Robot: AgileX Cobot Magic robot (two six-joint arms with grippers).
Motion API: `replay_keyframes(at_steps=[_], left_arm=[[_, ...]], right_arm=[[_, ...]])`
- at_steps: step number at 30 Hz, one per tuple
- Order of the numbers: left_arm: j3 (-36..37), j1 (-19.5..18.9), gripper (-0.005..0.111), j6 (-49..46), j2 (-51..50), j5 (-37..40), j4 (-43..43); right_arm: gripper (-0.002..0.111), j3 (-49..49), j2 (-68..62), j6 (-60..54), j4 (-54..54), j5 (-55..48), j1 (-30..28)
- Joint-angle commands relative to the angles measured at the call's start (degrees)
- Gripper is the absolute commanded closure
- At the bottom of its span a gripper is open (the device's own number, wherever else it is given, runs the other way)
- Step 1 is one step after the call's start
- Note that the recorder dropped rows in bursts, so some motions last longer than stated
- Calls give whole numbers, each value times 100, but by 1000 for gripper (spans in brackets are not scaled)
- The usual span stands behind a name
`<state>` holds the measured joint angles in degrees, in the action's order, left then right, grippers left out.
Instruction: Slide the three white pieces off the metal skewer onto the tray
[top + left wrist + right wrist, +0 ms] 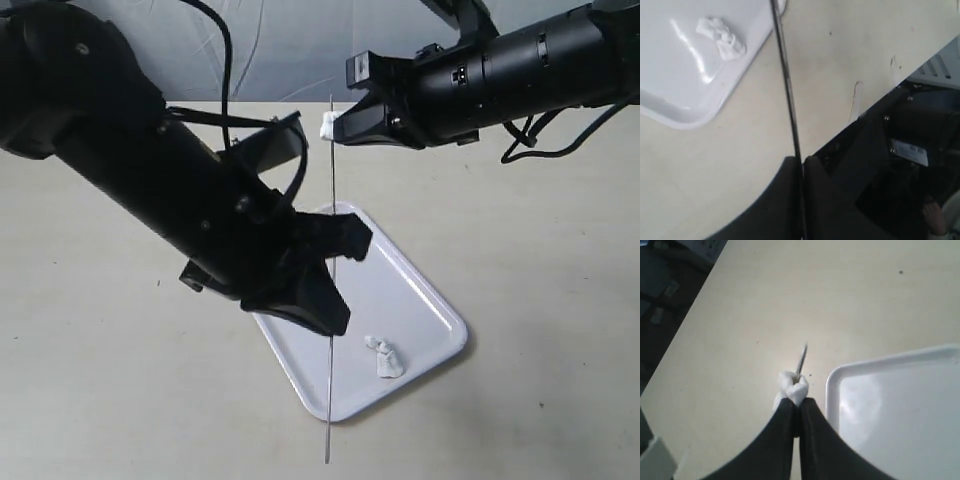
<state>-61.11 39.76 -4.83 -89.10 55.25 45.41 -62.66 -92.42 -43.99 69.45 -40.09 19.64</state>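
While the left end effector [801,170] clamps the skewer [787,85], the right end effector [796,407] pinches the last piece [792,385] at its far tip, next probably slipping it off for the tray [400,290].

One white piece [327,125] on the skewer [330,200], two more pieces [383,357] on the tray [420,290]
The thin grey skewer hangs straight over the glossy white tray, which lies flat on the table [100,400]. The soft lump sits near the skewer's far tip; the other two lie touching near a tray corner.
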Motion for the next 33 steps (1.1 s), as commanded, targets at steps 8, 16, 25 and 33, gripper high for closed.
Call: replay_keyframes(at_steps=[8,16,25,33], left_arm=[[5,547,106,593,22,586,-1246],[5,260,106,1250,31,351,-2833],[5,38,107,1035,31,9,-2619],[95,-730,107,-396,-557,232,-890]], right_arm=[[108,-106,-12,-47,-1010,1164,-21],[108,-106,13,1112,-3125,-190,-21],[63,-47,-20,1103,-3024,-897,-21],[66,-47,1498,1103,-2888,-415,-21]])
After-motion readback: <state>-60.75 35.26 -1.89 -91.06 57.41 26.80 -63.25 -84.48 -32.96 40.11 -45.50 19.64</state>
